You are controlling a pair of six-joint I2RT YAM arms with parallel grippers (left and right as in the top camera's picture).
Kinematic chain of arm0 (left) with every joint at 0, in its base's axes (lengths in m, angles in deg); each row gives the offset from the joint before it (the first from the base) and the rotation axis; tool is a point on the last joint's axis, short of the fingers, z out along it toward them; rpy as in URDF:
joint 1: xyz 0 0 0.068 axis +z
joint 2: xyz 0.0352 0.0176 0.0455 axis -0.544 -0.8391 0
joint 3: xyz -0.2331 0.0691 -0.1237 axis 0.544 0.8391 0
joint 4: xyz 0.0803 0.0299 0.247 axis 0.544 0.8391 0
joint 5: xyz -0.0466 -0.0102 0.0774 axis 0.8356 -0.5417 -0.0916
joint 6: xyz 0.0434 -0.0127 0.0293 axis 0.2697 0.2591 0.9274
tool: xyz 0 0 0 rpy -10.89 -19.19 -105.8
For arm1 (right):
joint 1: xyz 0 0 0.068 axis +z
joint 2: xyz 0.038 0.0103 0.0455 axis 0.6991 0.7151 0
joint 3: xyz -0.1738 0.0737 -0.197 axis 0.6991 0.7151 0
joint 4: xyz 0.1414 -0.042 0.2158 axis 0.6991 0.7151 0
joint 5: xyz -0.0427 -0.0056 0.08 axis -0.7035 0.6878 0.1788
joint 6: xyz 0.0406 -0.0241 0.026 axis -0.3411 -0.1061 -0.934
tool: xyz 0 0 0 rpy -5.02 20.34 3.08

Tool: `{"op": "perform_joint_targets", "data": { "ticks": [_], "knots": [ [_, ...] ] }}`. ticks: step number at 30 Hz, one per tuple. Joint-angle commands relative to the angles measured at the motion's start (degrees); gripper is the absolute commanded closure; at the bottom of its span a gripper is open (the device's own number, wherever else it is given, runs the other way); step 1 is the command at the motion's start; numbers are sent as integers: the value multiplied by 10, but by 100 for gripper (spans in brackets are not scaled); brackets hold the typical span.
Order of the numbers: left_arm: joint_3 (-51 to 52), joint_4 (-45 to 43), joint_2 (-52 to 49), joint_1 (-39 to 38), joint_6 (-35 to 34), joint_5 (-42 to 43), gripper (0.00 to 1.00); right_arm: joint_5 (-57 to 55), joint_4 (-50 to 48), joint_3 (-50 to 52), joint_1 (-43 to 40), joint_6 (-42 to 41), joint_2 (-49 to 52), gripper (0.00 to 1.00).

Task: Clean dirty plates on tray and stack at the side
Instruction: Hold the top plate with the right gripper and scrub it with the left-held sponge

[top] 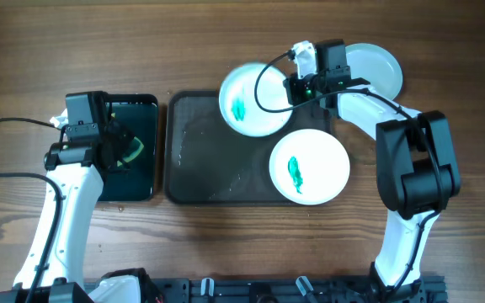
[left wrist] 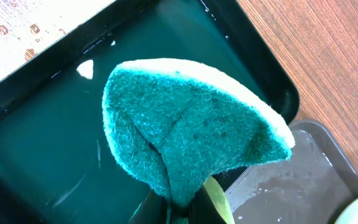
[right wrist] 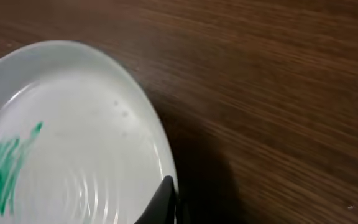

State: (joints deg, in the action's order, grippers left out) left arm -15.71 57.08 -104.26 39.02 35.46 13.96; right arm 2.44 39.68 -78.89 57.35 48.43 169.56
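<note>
At 9 o'clock the left gripper, angled down over the black tray, pinches the green sponge; on the grey tray, the smeared plate at 12 seems rim-clamped by the right gripper, a second smeared plate overhangs at 3, and the plain plate lies on the table beyond at 1.

Sm. tray left of big tray; 2 plates on its right, 3rd plate behind.
</note>
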Motion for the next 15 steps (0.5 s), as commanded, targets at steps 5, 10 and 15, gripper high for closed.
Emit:
{"op": "perform_joint_targets", "data": {
  "ticks": [5, 10, 15],
  "knots": [
    [3, -5, 5, -7, -4, 6, 96, 150, 47, -5, 6, -50, -63, 96],
    [3, -61, 5, -46, 79, 161, 96, 122, 102, -5, 37, -48, -64, 96],
    [3, -123, 4, -125, 76, 195, 96, -45, 148, 4, 88, -47, -64, 96]
  ]
}}
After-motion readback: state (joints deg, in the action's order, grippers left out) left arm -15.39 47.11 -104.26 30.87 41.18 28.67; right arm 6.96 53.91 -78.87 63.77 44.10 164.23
